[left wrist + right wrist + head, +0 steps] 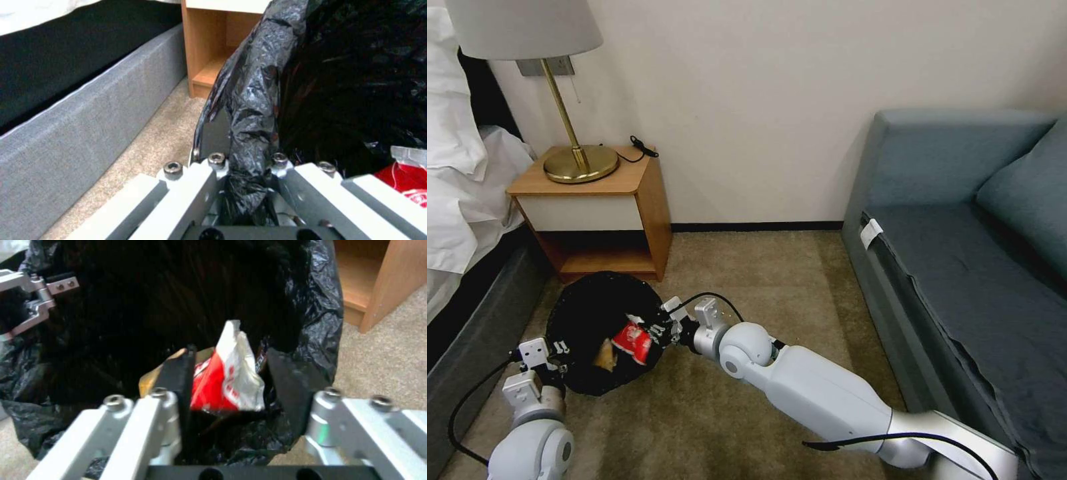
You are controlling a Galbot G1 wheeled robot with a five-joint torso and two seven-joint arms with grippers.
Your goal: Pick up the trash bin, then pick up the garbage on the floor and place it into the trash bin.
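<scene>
The trash bin, lined with a crinkly black bag, is tilted with its mouth facing me just above the carpet. My left gripper is shut on its left rim; the bag-covered rim is pinched between the fingers. My right gripper reaches into the bin's mouth from the right and is open. The red snack packet lies between its spread pads inside the bag. A brown-yellow wrapper rests beside the packet in the bin.
A wooden nightstand with a brass lamp stands right behind the bin. The bed and its grey base run along the left, and a blue-grey sofa along the right. Bare carpet lies between them.
</scene>
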